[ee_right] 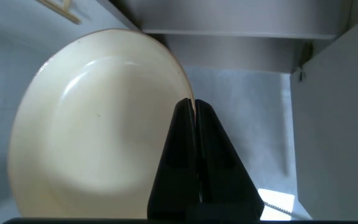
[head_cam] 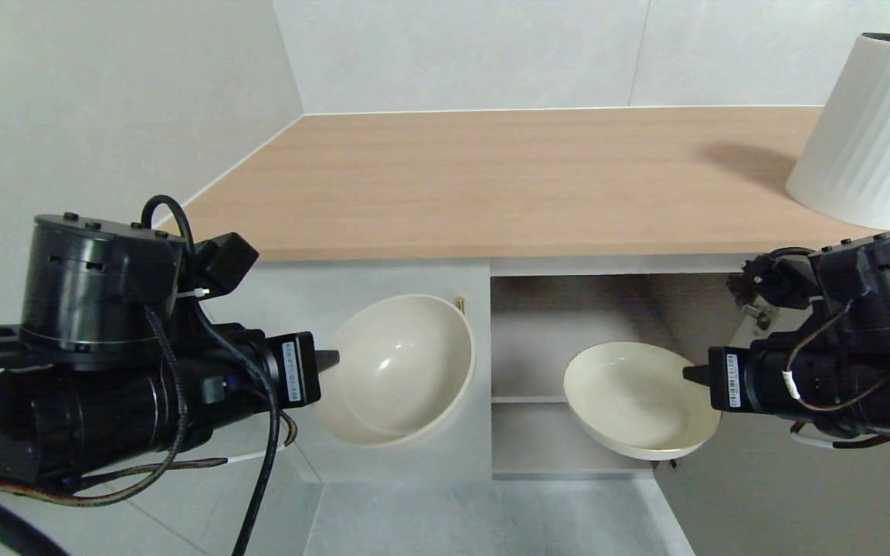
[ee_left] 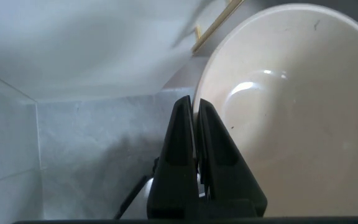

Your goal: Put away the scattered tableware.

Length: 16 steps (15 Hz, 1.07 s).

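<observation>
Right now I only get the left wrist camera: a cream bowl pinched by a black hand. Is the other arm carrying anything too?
Observer: Yes. The right hand is shut on the rim of a shallow cream plate.
Operator: Where could these go?
Observer: An open cabinet sits under a wooden countertop, and the plate hangs in front of its opening.
Operator: And my bowl?
Observer: The bowl in the left hand is in front of the closed door beside that opening, not in front of the opening itself.
</observation>
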Tool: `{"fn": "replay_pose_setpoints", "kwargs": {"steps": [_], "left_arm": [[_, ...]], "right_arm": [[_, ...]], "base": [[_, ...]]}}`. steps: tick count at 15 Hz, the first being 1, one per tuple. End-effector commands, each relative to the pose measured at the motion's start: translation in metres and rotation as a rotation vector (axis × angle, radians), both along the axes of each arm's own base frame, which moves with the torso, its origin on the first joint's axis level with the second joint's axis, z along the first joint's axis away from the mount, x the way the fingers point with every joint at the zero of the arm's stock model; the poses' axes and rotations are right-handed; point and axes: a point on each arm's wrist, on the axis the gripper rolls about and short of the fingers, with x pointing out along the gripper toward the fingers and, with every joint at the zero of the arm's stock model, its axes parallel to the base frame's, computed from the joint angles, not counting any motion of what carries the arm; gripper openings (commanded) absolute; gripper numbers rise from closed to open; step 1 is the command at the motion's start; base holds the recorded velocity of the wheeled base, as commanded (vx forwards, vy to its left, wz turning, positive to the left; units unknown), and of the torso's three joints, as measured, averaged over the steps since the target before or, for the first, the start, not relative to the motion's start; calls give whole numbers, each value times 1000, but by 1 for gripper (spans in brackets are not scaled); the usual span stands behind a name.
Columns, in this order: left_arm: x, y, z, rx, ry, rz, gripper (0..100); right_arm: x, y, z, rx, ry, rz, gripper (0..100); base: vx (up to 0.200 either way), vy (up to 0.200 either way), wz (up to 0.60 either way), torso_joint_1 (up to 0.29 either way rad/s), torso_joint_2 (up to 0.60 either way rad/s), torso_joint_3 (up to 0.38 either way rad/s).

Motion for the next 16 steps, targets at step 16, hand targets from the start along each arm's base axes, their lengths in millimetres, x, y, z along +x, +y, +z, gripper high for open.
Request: {"fn": "replay_pose_setpoints", "kwargs": {"steps": [16], "left_arm": [[1,0,0,5,-2,-3,0]], "right_arm": [[32,15,-38,-69,-19,-56,0]], "base": [[0,0,0,-106,262,149]]}}
